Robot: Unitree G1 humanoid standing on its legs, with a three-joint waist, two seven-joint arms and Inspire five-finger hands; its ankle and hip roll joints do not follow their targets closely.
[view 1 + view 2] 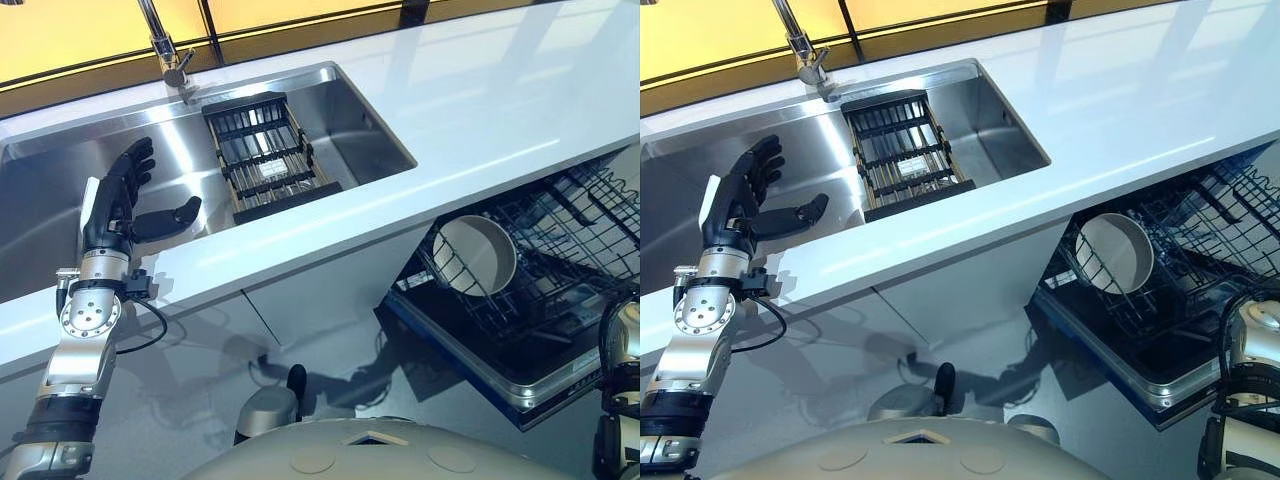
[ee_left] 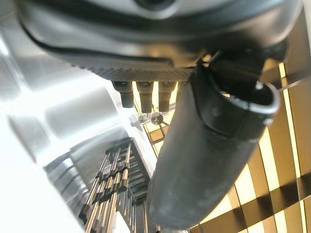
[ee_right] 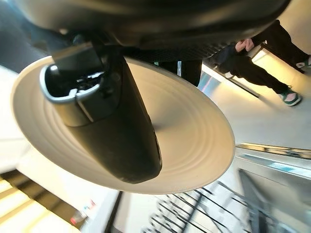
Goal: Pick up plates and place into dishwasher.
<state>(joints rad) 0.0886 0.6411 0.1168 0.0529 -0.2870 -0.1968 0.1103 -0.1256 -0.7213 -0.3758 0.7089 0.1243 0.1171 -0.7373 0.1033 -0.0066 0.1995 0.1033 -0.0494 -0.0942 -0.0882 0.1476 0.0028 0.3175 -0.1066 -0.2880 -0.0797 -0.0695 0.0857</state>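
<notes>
The right robot hand [image 3: 112, 121] pinches a white plate [image 3: 194, 141] by its rim above the dishwasher rack [image 1: 560, 260] — stiff, slick, breakable, I'd say; the left robot hand [image 1: 125, 200] is spread wide over the sink [image 1: 60, 160].

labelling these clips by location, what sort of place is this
Most likely a kitchen, perhaps a showroom one: a steel sink with a tap set in a white counter, and an open dishwasher rack beside it holding a plate.

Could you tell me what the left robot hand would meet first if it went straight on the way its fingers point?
Probably the tap behind the sink; the left robot hand is raised over the sink, though depth is unclear.
</notes>
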